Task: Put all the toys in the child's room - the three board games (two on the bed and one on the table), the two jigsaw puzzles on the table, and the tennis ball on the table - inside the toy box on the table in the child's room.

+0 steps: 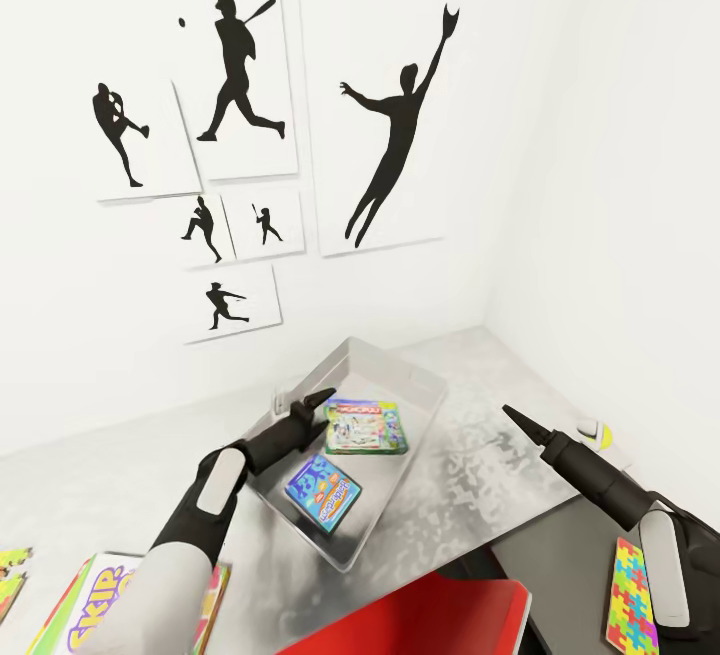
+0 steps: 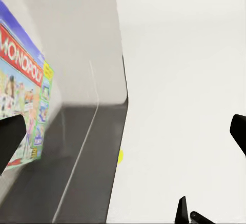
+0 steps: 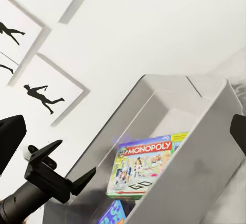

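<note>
Left gripper (image 1: 303,405) open-fingered over toy box (image 1: 425,413) rim, arm outstretched

On your bench (image 1: 480,455) the toy box (image 1: 420,390) sits toward the back, near the wall with the framed silhouettes (image 1: 385,125). Two board games lie inside it: the Monopoly box (image 1: 367,427) at the far end and the second game (image 1: 322,493) nearer you. Your left gripper (image 1: 303,407) hangs over the box's left rim, your right gripper (image 1: 512,417) to the box's right. The SKIP-BO game (image 1: 95,605) lies at the near left, a jigsaw puzzle (image 1: 632,597) at the near right.
</note>
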